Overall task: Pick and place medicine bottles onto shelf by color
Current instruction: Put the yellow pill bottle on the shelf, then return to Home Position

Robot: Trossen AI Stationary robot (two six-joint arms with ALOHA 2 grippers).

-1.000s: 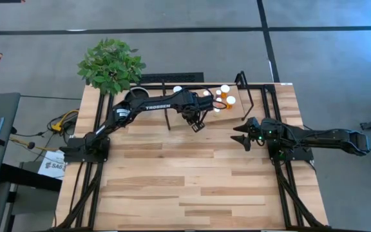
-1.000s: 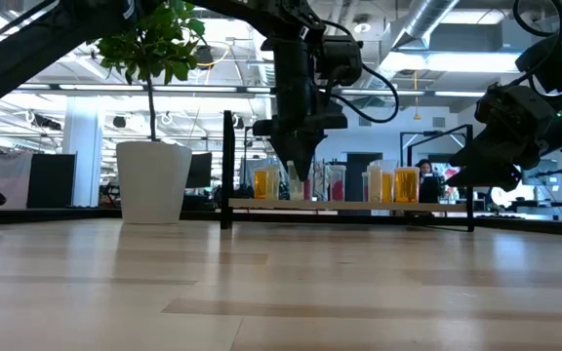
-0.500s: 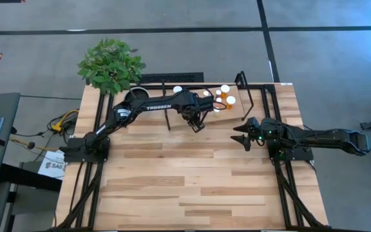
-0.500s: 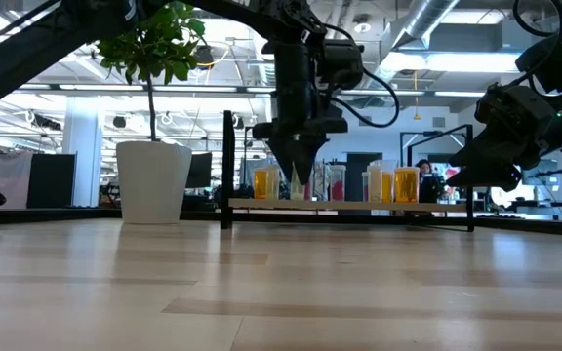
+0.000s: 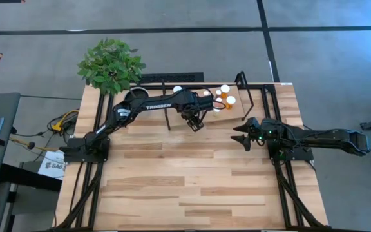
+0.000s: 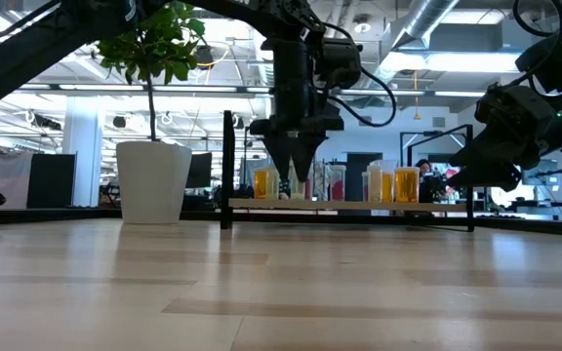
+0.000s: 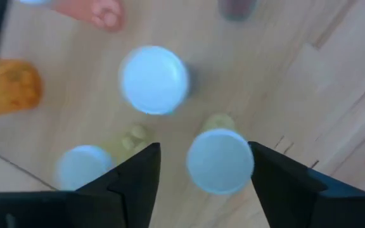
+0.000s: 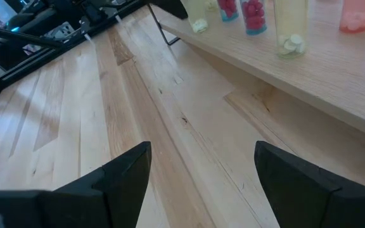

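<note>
Grey floor [image 5: 172,16], ceiling ducts [image 6: 437,24], potted plant [image 6: 152,146]

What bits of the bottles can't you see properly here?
- High view: several medicine bottles are hidden under the left arm.
- Low view: the left pincer covers the bottles behind it.
- Left wrist view: bottles are blurred; labels unreadable.
- Right wrist view: bottle tops cut off by the edge.

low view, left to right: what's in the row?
White plant pot → black shelf upright → orange bottle → left arm's tool above the shelf → orange bottle → right arm's tool.
</note>
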